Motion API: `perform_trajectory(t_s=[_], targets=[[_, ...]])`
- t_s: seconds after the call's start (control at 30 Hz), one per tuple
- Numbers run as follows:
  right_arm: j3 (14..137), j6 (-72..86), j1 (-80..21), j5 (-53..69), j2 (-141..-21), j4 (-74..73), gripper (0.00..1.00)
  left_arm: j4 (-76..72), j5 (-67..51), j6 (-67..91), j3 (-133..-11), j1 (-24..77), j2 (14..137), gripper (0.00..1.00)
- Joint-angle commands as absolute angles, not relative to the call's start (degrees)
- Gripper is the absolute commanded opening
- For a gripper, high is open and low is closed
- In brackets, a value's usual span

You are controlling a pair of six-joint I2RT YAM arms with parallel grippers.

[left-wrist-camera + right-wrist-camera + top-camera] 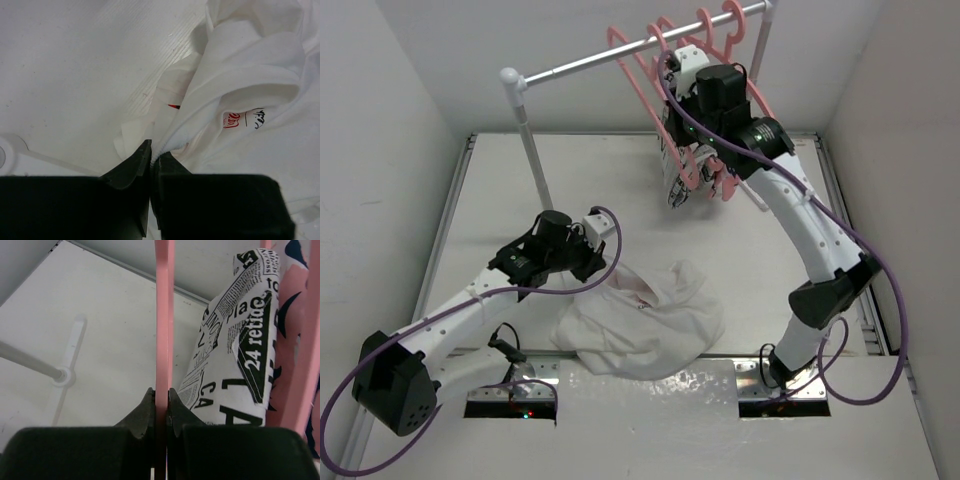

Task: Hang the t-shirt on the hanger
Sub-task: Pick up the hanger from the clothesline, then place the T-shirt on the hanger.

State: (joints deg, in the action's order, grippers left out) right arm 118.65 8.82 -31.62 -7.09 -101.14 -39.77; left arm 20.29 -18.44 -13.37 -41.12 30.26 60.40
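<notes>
Left gripper (151, 152): jaws closed on a thin fold of the t-shirt (250, 65) near its neck edge. We judge the pinch is placed there so the collar opening can be lifted and spread.
T-shirt: a crumpled heap on the table (620, 190), spilling ahead and to the right of the left fingertips. The neck label (242, 120) lies just beyond the pinch.
Right gripper (161, 395): jaws clamped narrow on one arm of the hanger (164, 315). The pink bar runs straight up from between the fingers.
Hanger: up by the rail (580, 62) among others alike, well apart from the t-shirt. We take the grip as a way to steady it or lift it free. Its hook is out of the wrist view.
Newsprint garment (235, 340): hangs just right of the right fingers, behind the held bar.
Pink garment (292, 300): farther right again.
Step in hand: we have both pieces gripped but not joined, and the t-shirt is not yet on the hanger.
Risk: the thin fold may slip when raised.
</notes>
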Motion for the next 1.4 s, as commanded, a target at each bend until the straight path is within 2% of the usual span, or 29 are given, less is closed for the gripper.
perform_trajectory(t_s=[0.0, 0.27, 0.53, 0.77, 1.0, 1.13, 1.37], targets=[[116.7, 8.3, -31.4, -7.5, -95.0, -34.7, 0.0, 17.5, -18.1, -12.8, -40.8, 29.6, 59.1, 0.04], [113.2, 7.7, -31.4, -3.3, -91.1, -35.3, 0.0, 17.4, -17.9, -12.6, -40.8, 29.6, 59.1, 0.04], [106.0, 7.2, -31.4, 6.1, -85.3, -39.7, 0.0, 16.7, -17.3, -12.1, -40.8, 29.5, 59.9, 0.02], [89.1, 6.9, -31.4, 7.5, -73.1, -41.8, 0.0, 17.7, -16.8, -12.0, -43.1, 29.4, 62.3, 0.0], [77.5, 5.4, -31.5, 10.7, -59.6, -54.1, 0.0, 18.8, -16.3, -14.0, -49.2, 28.5, 67.4, 0.0], [72.0, 7.7, -31.6, 13.8, -54.2, -57.4, 0.0, 19.5, -15.8, -14.8, -52.0, 28.0, 70.7, 0.0], [69.8, 9.1, -31.6, 19.9, -47.7, -66.3, 0.0, 20.7, -13.7, -15.8, -55.7, 27.2, 75.8, 0.0]])
